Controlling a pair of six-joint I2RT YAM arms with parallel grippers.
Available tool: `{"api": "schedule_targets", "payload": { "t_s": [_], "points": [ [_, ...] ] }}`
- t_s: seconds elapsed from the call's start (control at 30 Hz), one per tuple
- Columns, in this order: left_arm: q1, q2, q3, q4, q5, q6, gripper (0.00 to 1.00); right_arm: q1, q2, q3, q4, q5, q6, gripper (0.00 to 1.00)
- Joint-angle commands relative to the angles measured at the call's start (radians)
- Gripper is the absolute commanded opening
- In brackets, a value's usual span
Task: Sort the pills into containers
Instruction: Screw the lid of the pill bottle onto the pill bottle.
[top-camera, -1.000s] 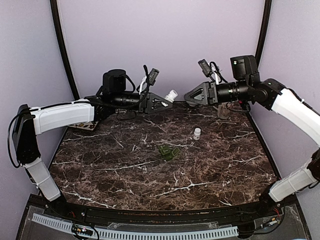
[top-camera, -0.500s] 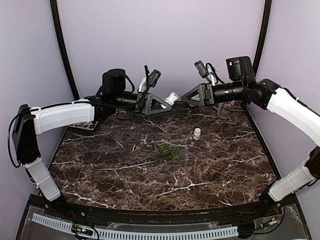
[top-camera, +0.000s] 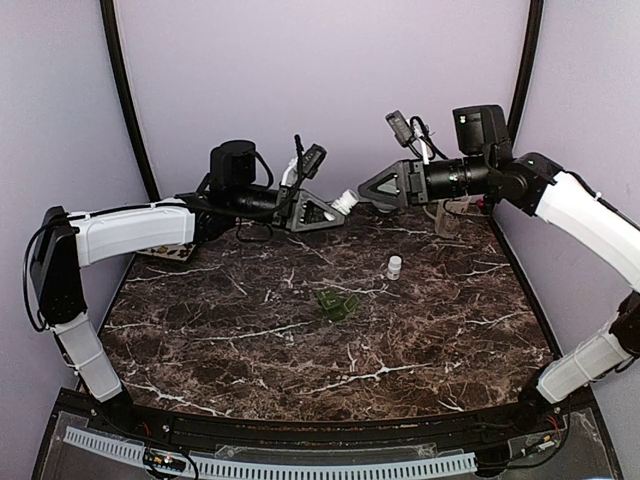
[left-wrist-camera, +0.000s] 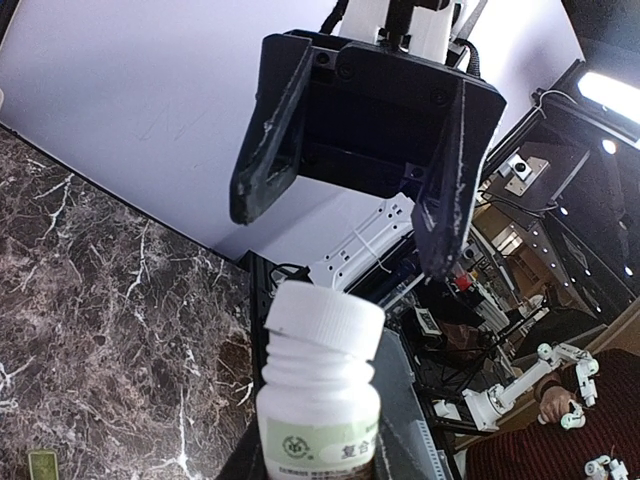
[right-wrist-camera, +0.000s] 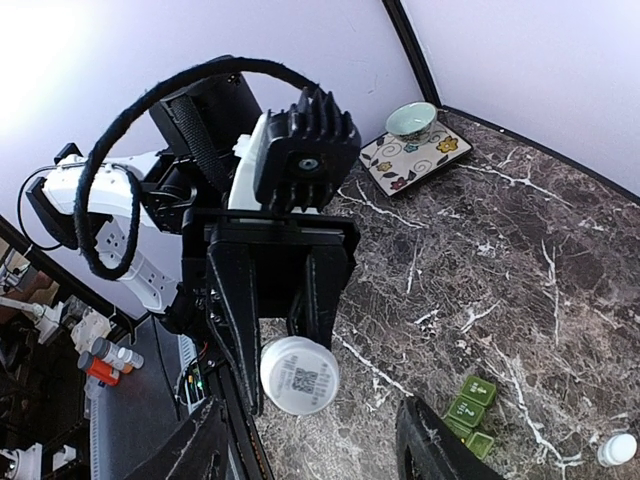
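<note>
Risk in the handover above the far tabletop. Left tool clamped on a white bottle, held nearly sideways in the air, cap toward the right tool. Right tool spread wide, just short of the cap, gripping nothing. Likely failures: closing off-centre on the cap and levering the bottle askew in the left grip; twisting against too light a hold and turning the whole bottle; uncapping while tipped and spilling pills.

Lilac walls all round, two black curved posts behind. Dark marble tabletop, white-veined. Flowered tray at far left, green pill box near the middle, small white vial upright beyond it to the right.
</note>
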Motion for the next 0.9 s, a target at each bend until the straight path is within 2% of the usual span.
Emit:
{"api": "schedule_targets", "payload": {
  "t_s": [0.0,0.87],
  "points": [
    [0.005,0.003,0.045,0.034,0.031,-0.014,0.0,0.022,0.015,0.05,-0.003,-0.007,-0.033,0.57],
    [0.005,0.032,0.078,0.039,0.066,-0.043,0.0,0.044,0.075,0.111,-0.055,0.006,-0.074,0.57]
  ]
}}
